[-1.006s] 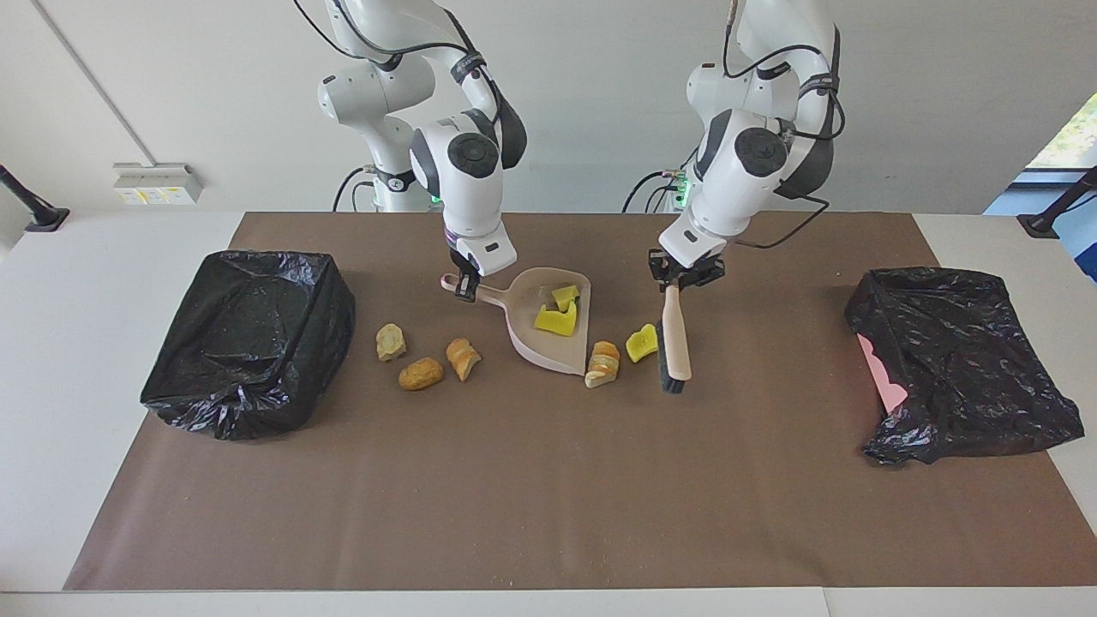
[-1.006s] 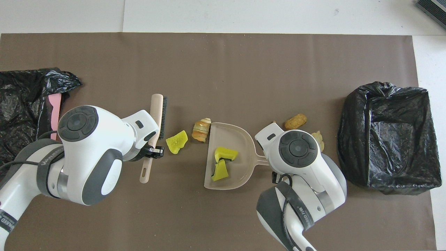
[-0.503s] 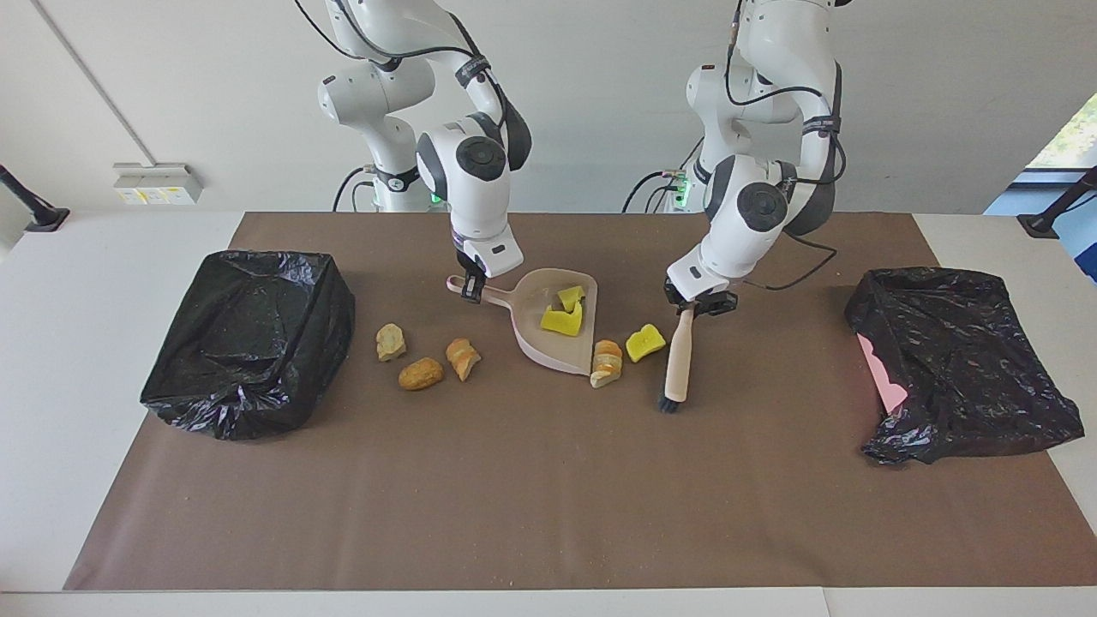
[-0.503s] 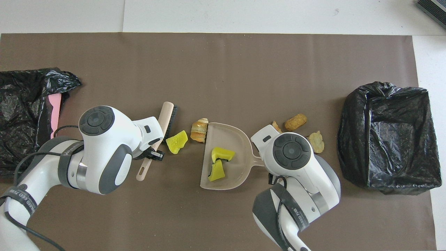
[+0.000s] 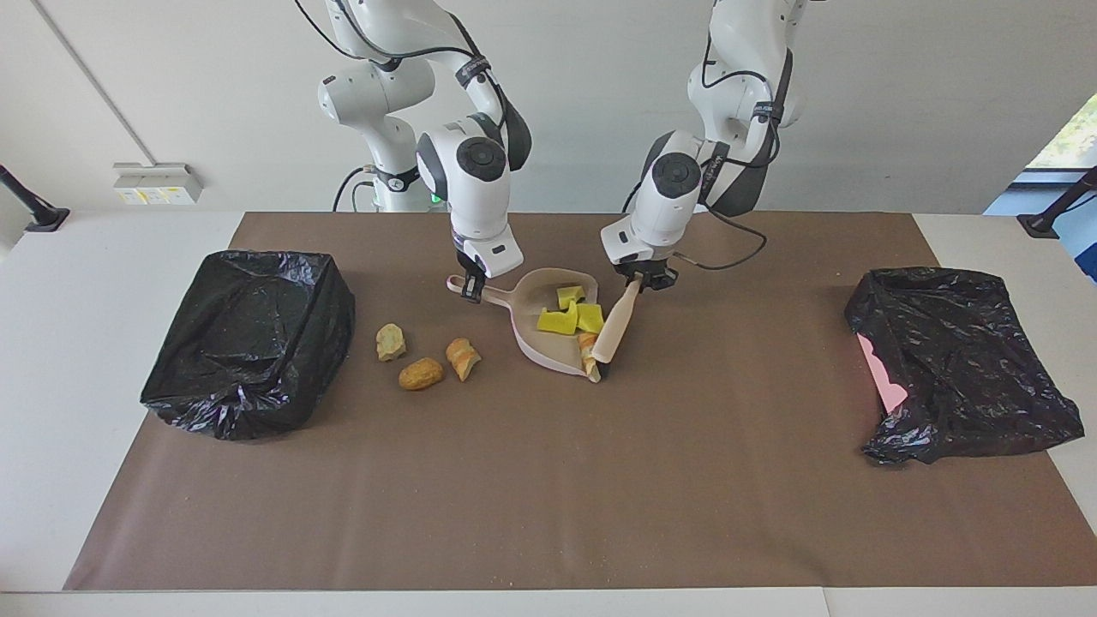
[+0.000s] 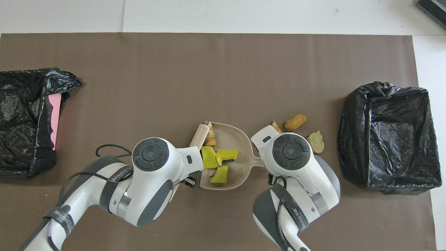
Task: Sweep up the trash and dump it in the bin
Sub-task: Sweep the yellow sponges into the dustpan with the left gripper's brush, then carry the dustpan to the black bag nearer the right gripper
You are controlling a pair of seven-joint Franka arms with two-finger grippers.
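Observation:
A beige dustpan (image 5: 538, 347) (image 6: 238, 139) lies on the brown mat, and my right gripper (image 5: 470, 290) is shut on its handle. My left gripper (image 5: 641, 281) is shut on the beige brush (image 5: 615, 326) (image 6: 199, 134), whose bristle end rests against the pan's mouth. Three yellow chunks of trash (image 5: 557, 321) (image 6: 228, 155) lie in the pan. One tan lump (image 5: 588, 343) (image 6: 210, 138) sits at the pan's mouth beside the brush. Three more tan lumps (image 5: 421, 374) (image 6: 295, 122) lie on the mat between the pan and the bin (image 5: 248, 338) (image 6: 388, 136), a black-bag-lined box at the right arm's end.
A second crumpled black bag (image 5: 956, 360) (image 6: 24, 118) with a pink edge showing lies at the left arm's end of the mat. In the overhead view both arms' wrists cover their own grippers.
My left arm has swung the brush toward the dustpan, pushing the loose yellow chunk into the pan and the tan lump to its mouth. The right arm and dustpan barely moved.

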